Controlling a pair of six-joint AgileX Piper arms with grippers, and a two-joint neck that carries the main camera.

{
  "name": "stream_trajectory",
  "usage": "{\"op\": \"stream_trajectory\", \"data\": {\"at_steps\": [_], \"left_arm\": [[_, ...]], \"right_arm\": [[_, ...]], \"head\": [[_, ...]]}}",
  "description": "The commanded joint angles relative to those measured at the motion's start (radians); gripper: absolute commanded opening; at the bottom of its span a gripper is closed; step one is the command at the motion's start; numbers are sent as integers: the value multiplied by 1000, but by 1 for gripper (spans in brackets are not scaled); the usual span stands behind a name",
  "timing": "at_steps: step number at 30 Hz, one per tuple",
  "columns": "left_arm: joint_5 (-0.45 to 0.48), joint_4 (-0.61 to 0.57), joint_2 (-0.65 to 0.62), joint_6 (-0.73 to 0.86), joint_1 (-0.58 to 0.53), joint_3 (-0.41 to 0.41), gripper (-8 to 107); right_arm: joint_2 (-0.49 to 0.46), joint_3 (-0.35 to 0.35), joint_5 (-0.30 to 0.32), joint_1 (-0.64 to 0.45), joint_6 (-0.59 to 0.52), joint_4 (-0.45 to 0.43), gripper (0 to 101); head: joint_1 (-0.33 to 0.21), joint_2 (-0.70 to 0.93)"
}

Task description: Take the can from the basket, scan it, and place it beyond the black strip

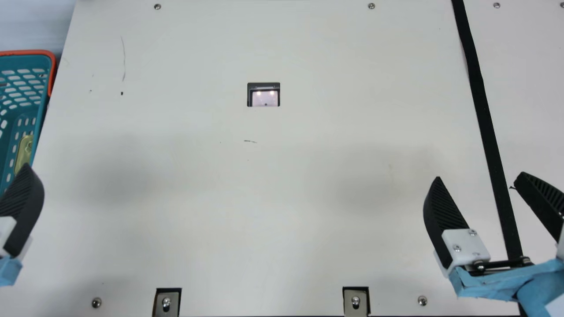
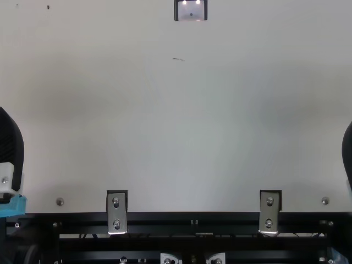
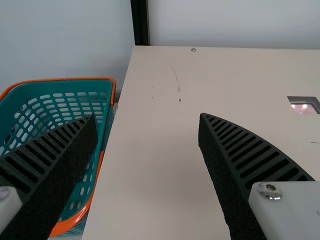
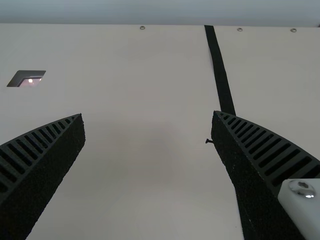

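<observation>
Looks across a cream desk [image 1: 273, 193] to a pale wall [image 3: 235, 22]. Counts one left tool [image 1: 24, 211] and one right tool [image 1: 479, 176], both spread open; one teal basket [image 1: 27, 52] beyond the left edge, with one gold item inside, seemingly the can [image 1: 24, 152]; one scanner window [image 1: 265, 97], far middle; one black strip [image 1: 482, 110], right, partly behind the right tool.

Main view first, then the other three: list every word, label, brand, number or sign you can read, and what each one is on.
None: no readable text on the table, black strip or scanner window.
Too small to read: any print on the yellowish item in the teal basket.
Not text: the short dark mark below the scanner window.
</observation>
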Motion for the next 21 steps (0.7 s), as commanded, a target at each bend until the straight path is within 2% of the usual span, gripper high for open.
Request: {"op": "stream_trajectory", "data": {"at_steps": [1,21], "left_arm": [[0,0,0,0,0,0,90],[0,0,0,0,0,0,90]], "right_arm": [[0,0,0,0,0,0,101],[0,0,0,0,0,0,101]], "head": [[-9,-2],[-9,-2]]}}
